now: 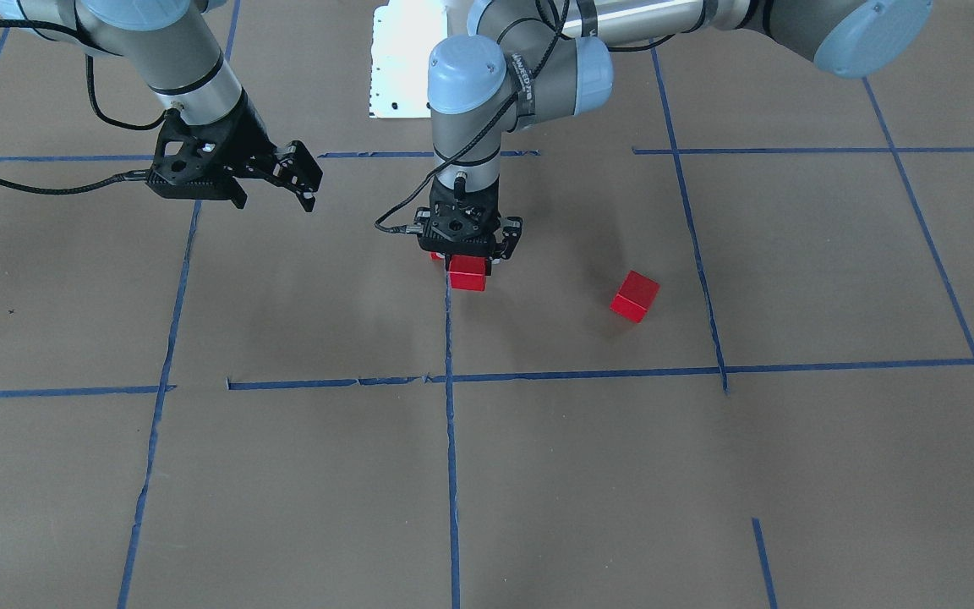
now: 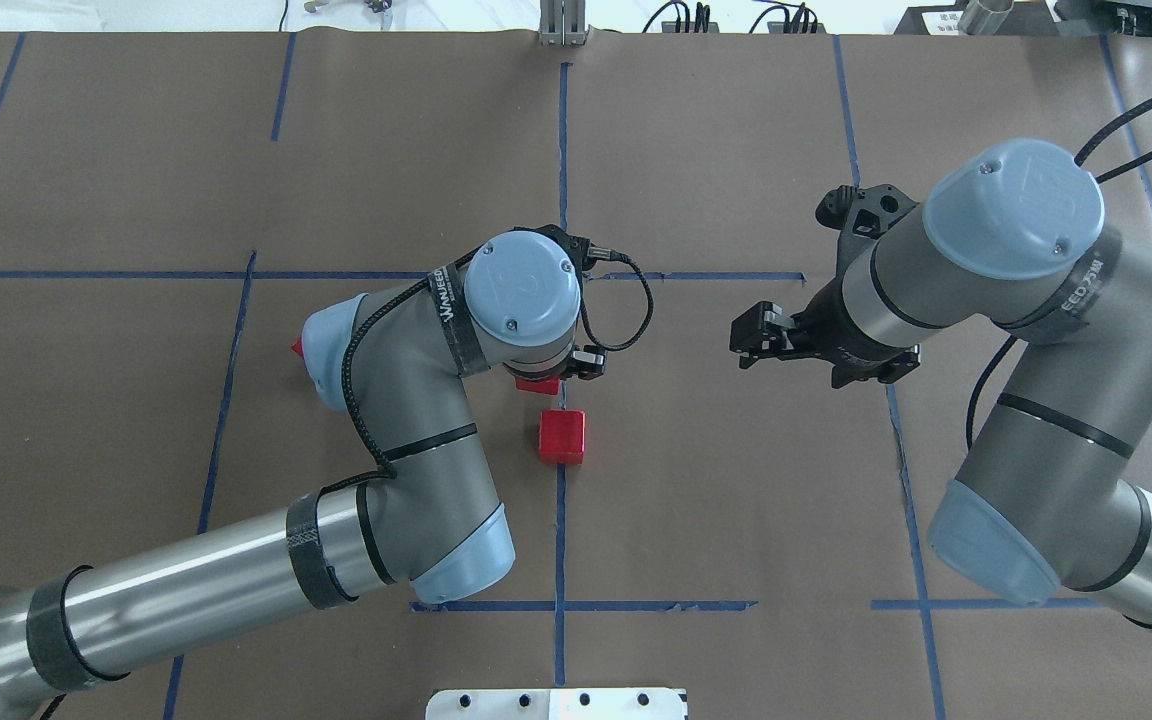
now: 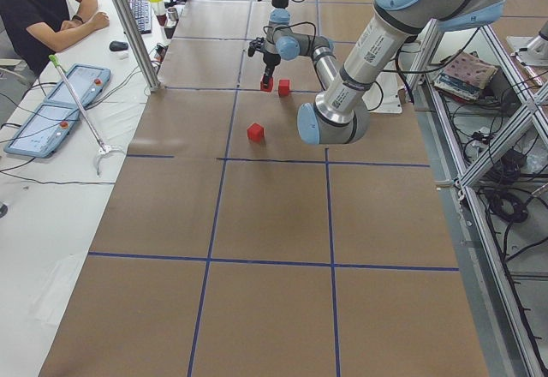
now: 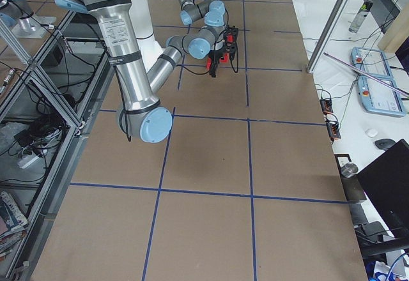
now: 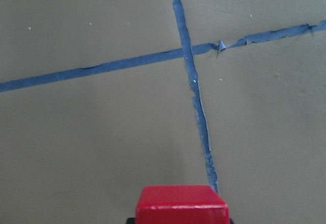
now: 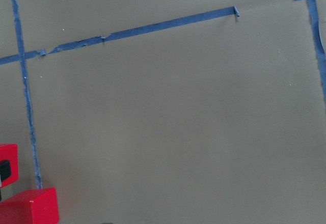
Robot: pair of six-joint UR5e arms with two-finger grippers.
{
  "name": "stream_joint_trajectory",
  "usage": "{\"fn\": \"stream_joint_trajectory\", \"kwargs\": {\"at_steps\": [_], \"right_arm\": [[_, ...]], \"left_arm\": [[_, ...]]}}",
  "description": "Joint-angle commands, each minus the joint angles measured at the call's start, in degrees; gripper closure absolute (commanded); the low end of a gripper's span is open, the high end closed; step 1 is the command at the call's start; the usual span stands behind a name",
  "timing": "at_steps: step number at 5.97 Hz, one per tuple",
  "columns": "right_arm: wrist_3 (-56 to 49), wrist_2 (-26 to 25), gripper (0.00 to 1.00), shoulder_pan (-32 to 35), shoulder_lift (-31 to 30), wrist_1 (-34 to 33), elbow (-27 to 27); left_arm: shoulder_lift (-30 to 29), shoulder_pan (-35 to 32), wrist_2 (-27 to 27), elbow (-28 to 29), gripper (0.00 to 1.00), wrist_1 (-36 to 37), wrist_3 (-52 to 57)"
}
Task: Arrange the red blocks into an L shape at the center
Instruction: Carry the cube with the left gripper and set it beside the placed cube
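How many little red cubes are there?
3. One red cube is held in the left gripper, a second cube beside it on the blue centre line, a third cube apart toward the robot's left. None seems hidden.

Seated person by a keyboard, mouse and tablet.

Noticed white lettering on a black strap around the left arm, near the wrist, too blurred to spell out. Saw similar print on a second strap of the right arm, likewise unreadable. Made out no other legible text.
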Motion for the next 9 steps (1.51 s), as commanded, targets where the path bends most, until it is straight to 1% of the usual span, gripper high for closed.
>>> {"fn": "stream_joint_trajectory", "kwargs": {"at_steps": [1, 3, 7, 9], "right_arm": [[-0.1, 0.2, 0.0, 0.5, -3.1, 0.0, 1.3], [0.3, -0.3, 0.0, 0.3, -3.6, 0.1, 1.2], [0.7, -0.4, 0.0, 0.2, -3.4, 0.1, 1.2], [0.7, -0.4, 0.0, 0.2, -3.2, 0.1, 1.2]], "left_arm": [[-0.3, 0.7, 0.0, 1.4, 0.92, -1.7, -2.7], [-0.3, 2.1, 0.0, 1.4, 0.89, -2.5, -6.3], [-0.2, 3.1, 0.0, 1.4, 0.83, -2.9, -6.3], [-0.1, 3.1, 0.0, 1.4, 0.83, -2.9, -6.3]]}}
